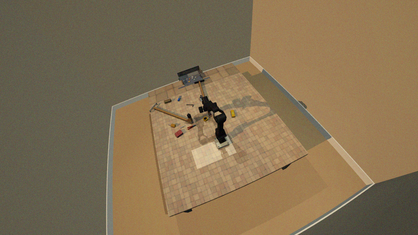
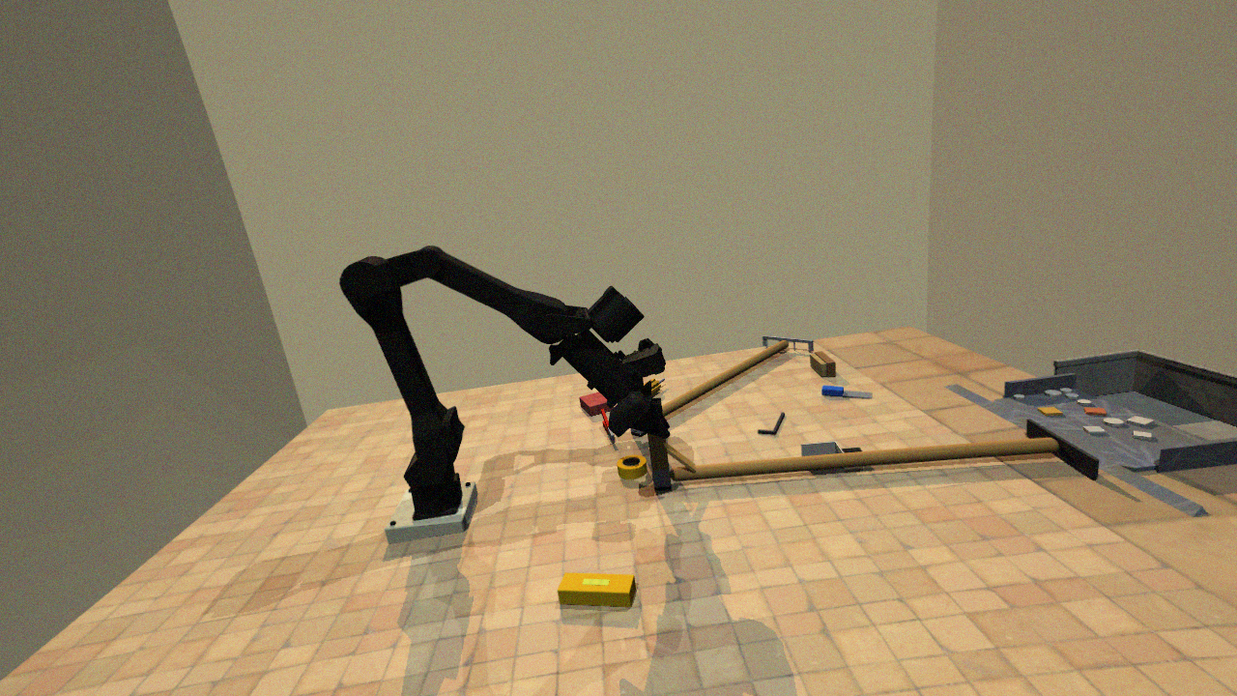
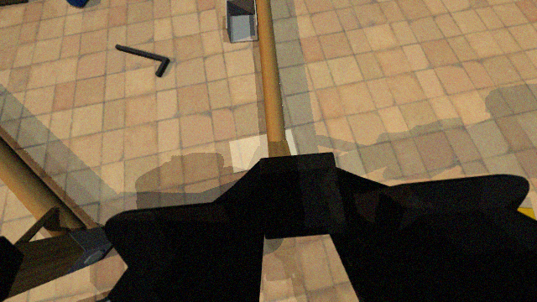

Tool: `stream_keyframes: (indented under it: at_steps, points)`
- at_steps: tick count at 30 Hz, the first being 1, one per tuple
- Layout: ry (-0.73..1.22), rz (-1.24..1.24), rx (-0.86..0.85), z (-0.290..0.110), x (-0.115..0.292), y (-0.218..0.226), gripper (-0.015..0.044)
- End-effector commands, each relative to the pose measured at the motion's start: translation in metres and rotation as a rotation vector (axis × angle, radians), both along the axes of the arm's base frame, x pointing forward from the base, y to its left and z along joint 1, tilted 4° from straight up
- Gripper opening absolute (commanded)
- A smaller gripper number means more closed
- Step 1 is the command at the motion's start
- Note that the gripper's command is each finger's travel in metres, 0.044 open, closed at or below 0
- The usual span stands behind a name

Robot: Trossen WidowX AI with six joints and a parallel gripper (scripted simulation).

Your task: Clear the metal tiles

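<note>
On the tiled table (image 2: 865,605), tool (image 2: 644,423) clamped on long scraper (image 2: 865,455) grip — no readable writing.

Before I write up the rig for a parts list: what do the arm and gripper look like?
The arm is matt black all over, built of rounded, blocky links with a bulkier knob at the wrist. It stands on a small pale grey square base plate. The gripper is black too, with two broad angular fingers. No loose cables, labels or markings can be made out.

Grey block (image 3: 242,26) beside scraper shaft (image 3: 270,92); right side open.
</note>
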State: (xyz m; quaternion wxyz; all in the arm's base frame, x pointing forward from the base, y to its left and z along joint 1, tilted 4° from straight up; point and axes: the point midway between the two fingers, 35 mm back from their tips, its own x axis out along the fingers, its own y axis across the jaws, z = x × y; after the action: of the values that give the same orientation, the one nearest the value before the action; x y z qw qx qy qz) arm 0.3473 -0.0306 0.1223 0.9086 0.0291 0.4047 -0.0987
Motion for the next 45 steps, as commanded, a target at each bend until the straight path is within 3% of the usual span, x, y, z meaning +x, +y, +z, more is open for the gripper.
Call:
stream_keyframes:
  at_steps: [1,26,45]
  points:
    - [-0.006,0.031,0.006,0.002,0.002,0.010,0.0000]
    - [-0.003,0.100,0.000,0.002,-0.004,0.002,0.0000]
    - [-0.001,0.103,0.000,0.002,-0.034,0.006,0.0000]
